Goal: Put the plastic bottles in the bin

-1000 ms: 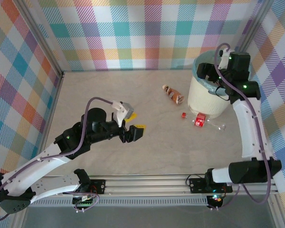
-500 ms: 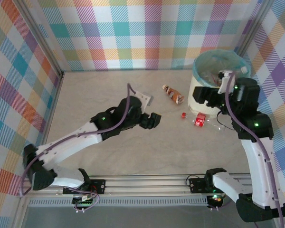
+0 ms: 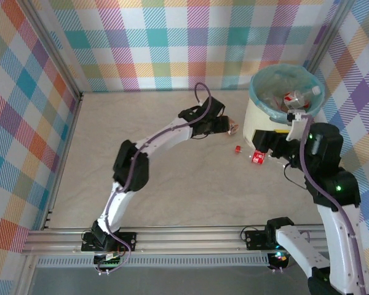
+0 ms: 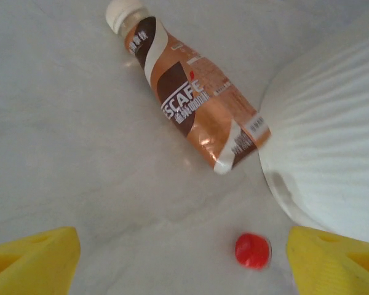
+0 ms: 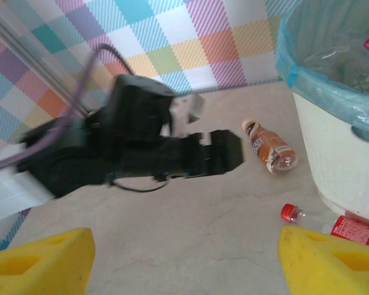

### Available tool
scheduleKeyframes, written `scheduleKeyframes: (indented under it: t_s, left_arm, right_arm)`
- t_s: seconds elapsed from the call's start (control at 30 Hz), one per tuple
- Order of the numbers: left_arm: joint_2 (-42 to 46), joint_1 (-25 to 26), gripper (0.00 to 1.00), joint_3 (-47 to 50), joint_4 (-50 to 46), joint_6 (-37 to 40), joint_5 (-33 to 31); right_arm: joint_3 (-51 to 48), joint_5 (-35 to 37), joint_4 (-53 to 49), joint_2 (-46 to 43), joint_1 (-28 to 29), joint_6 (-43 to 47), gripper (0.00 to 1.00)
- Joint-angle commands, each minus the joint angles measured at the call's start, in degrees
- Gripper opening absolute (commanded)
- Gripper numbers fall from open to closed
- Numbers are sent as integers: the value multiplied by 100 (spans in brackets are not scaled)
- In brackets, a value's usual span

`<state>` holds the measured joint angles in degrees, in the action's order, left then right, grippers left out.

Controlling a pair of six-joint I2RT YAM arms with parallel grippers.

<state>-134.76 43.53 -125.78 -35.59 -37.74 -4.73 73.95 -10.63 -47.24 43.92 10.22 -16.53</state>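
A brown-labelled plastic bottle (image 4: pixel 194 104) with a white cap lies on its side against the foot of the bin (image 4: pixel 332 135). My left gripper (image 4: pixel 181 270) hovers just short of it, open, its yellow fingertips (image 4: pixel 31 264) wide apart with nothing between them. From above, the left gripper (image 3: pixel 221 125) sits right beside that bottle (image 3: pixel 233 128). A clear bottle (image 5: pixel 352 229) with a red label and cap lies at the bin's near side. My right gripper (image 5: pixel 184 264) is open and empty high above it. The bin (image 3: pixel 265 120), lined in teal, holds several bottles (image 3: pixel 295 97).
The red cap (image 4: pixel 253 250) is on the clear bottle's neck and also shows from above (image 3: pixel 238 149). The left arm (image 5: pixel 135 147) stretches across the right wrist view. Checked walls close in the table at the back and sides.
The left arm swung from the table's middle out to the brown bottle by the bin, its jaws opening wider. The right arm drew back from above the bin and moved to its near side.
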Motion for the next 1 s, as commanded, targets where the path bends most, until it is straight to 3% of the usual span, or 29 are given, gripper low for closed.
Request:
scheduleKeyframes:
  t_s: [0.0,0.13,0.37,0.8,0.97]
  left_arm:
    - [-611,-140,87,-1028,-418,-651,531]
    - [-1453,-286,87,-1966,-343,-1254,780]
    - [-2222,-346,85,-2319,629,-2291,1149]
    - [-2794,-278,85,-2648,859,-2973,817]
    - [-3115,-240,79,-2935,1037,-3234,827]
  right_arm:
    - [-268,-263,60,-78,21,-122,78]
    - [-550,-368,106,-246,28,-62,78]
    - [-964,-516,276,-382,28,-72,79]
    - [-1326,-686,339,-499,25,-170,79]
    - [-1359,-712,330,-499,29,-192,79]
